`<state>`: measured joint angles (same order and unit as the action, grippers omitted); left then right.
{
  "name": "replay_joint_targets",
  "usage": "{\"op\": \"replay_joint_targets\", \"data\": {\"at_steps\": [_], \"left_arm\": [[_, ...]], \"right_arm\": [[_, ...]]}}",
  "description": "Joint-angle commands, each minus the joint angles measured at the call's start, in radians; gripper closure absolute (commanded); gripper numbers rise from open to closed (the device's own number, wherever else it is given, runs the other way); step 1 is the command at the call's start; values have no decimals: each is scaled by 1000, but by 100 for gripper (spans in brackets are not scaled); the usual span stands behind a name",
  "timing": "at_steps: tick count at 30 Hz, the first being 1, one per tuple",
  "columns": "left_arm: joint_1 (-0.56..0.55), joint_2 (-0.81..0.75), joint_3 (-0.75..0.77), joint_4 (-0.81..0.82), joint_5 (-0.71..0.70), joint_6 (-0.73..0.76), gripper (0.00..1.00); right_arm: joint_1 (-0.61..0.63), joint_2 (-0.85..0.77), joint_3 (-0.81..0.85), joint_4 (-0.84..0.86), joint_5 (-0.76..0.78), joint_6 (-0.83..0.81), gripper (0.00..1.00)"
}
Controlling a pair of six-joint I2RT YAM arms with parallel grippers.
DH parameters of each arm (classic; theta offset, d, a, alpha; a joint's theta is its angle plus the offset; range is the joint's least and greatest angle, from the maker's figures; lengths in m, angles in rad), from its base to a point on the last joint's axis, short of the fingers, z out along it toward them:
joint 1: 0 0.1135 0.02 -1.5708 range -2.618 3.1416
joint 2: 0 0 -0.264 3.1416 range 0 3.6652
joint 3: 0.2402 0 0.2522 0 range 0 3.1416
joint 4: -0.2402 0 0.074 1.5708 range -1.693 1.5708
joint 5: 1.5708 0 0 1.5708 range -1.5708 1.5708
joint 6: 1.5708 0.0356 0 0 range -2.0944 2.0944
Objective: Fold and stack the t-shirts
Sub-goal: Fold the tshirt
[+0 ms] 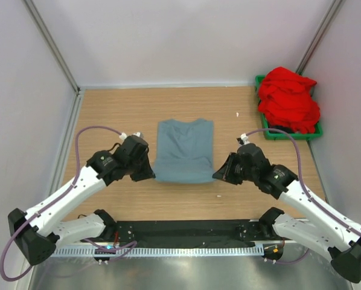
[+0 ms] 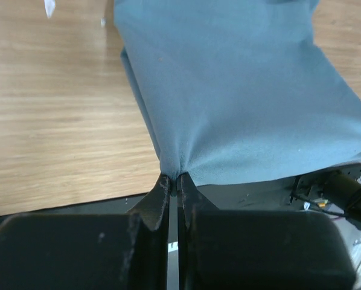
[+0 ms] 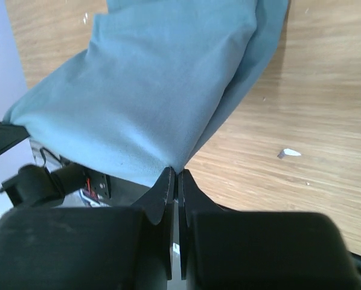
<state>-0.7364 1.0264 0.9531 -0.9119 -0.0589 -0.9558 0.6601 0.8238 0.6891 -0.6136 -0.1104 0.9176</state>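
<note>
Far right: red t-shirt (image 1: 288, 96) in green bin (image 1: 292, 136); grey-blue t-shirt (image 1: 185, 151) centre.

My left arm (image 1: 66, 196) and right arm (image 1: 316, 202) reach forward from their bases and bend inward, elbows out, wrists low and facing each other. My left pincer (image 2: 173, 181) and right pincer (image 3: 175, 175) are both squeezed tight, fingers pressed together, each nipping a near corner of the grey-blue t-shirt (image 1: 185, 150).

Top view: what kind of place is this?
Likely a robot lab booth: white walls box in a wooden table, two arms bolted at its edge, a green bin holding a red t-shirt.
</note>
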Motion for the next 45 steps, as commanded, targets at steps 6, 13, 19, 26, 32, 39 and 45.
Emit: {"op": "replay_joint_targets", "data": {"at_steps": [6, 13, 19, 26, 32, 39, 45], "left_arm": [[64, 247, 402, -147, -110, 196, 99], [193, 458, 539, -116, 14, 285, 100], [265, 584, 637, -108, 91, 321, 100], [351, 835, 847, -117, 194, 345, 100], [483, 1352, 1557, -359, 294, 376, 56], [601, 1379, 1490, -201, 370, 284, 1], [572, 1147, 1166, -105, 281, 354, 0]], "right_arm": [[-7, 201, 335, -127, 256, -114, 99], [-109, 357, 395, -63, 192, -177, 99], [-198, 472, 470, -40, 138, -236, 99], [-301, 661, 622, -2, 39, -299, 99], [-428, 1133, 1047, 96, -116, -383, 29], [-445, 1326, 1450, -83, -100, -479, 14], [-447, 1037, 973, 106, -80, -447, 12]]}}
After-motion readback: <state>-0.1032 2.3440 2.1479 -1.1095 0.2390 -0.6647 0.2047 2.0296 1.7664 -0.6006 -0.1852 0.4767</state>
